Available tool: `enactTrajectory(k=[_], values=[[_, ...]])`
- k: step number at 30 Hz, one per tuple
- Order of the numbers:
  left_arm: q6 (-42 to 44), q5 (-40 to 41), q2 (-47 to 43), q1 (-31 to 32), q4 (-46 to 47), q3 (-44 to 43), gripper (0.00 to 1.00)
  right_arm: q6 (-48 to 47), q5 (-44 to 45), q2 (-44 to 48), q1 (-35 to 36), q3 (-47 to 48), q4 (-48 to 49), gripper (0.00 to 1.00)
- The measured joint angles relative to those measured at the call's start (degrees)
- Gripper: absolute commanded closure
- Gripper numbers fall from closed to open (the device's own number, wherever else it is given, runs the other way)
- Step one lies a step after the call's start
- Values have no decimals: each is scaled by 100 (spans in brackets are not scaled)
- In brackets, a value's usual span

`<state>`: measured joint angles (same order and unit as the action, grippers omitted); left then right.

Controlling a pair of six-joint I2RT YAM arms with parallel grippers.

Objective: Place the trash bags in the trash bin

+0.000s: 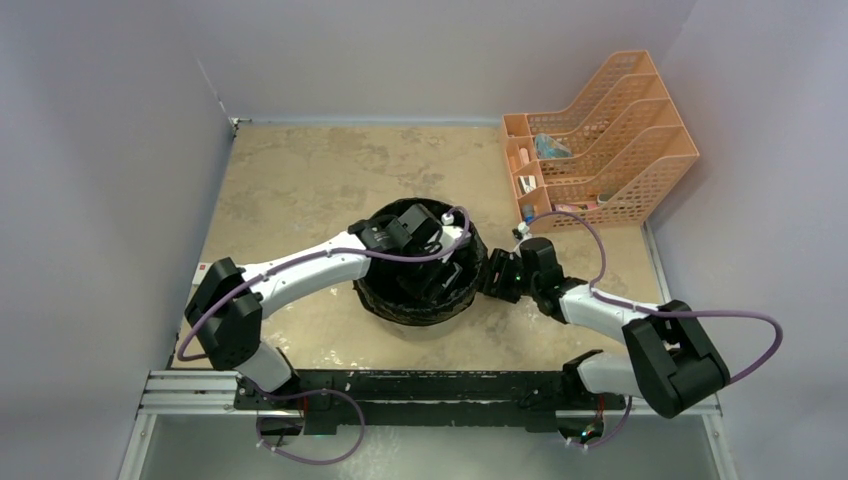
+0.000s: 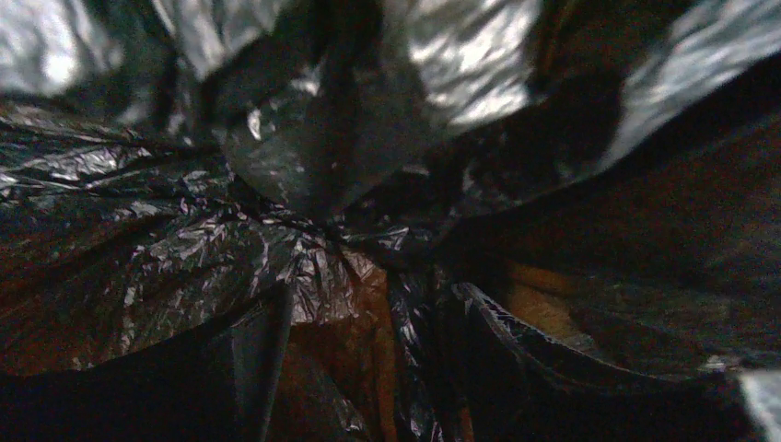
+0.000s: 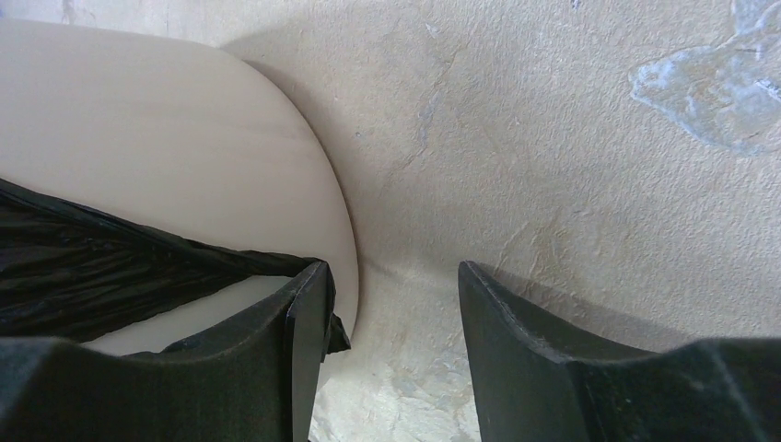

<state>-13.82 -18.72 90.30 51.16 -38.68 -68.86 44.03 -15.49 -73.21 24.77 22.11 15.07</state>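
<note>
The black trash bag [image 1: 398, 308] is draped over the round trash bin and covers its rim and walls in the top view. My left gripper [image 1: 440, 268] reaches down inside the bag-lined bin. In the left wrist view its dark fingers stand apart [image 2: 373, 295], with crinkly black film [image 2: 184, 267] all around and between them. My right gripper [image 1: 491, 275] is open and empty just right of the bin. In the right wrist view [image 3: 387, 276] its left finger touches the bag's hem [image 3: 92, 267] against the cream bin wall [image 3: 184, 138].
An orange mesh desk organiser [image 1: 600, 140] with small items stands at the back right. The beige table [image 1: 300, 180] is enclosed by grey walls at left, back and right. The arm bases sit on a black rail [image 1: 430, 385] at the near edge.
</note>
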Motion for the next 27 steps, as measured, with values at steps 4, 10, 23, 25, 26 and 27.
enactTrajectory(k=[4,10,23,25,26,27], values=[[-2,-46,-11,0,116,256,48,-22,-13,22,0,0,-4,43],[-2,-225,330,0,264,568,46,-39,-13,61,0,0,-79,40],[96,-688,973,-2,490,815,45,63,-2,981,-4,20,-494,34],[127,-785,986,-2,549,863,45,96,2,1095,-4,28,-568,34],[144,-824,1001,-2,586,885,45,98,9,1121,-4,35,-601,33],[146,-844,1016,-2,603,887,45,98,15,1137,-4,44,-634,33]])
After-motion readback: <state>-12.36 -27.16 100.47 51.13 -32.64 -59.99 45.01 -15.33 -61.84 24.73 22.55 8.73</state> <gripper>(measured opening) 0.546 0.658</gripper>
